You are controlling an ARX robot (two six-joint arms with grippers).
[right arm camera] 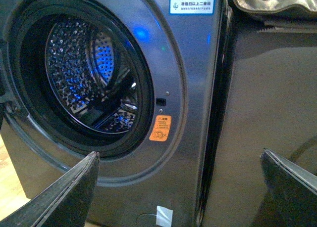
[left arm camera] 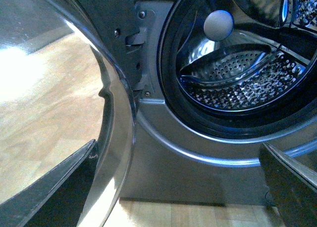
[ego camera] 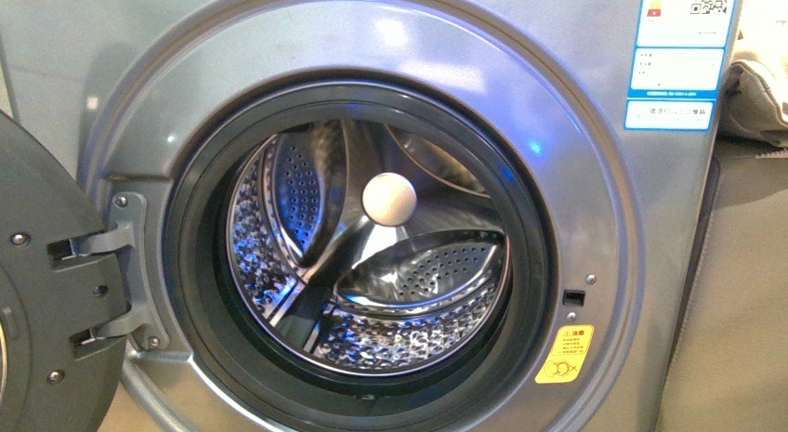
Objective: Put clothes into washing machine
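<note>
The silver-grey front-loading washing machine [ego camera: 604,218] fills the front view, its round grey door [ego camera: 42,293] swung open to the left. The left gripper [left arm camera: 178,144] and the right gripper [right arm camera: 178,152] are both spread wide, empty, facing it.

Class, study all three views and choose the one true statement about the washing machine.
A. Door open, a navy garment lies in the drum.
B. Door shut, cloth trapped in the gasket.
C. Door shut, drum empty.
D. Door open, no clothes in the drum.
D: the washing machine has its door swung open beside the porthole, and the drum shows only bare perforated steel.
</note>
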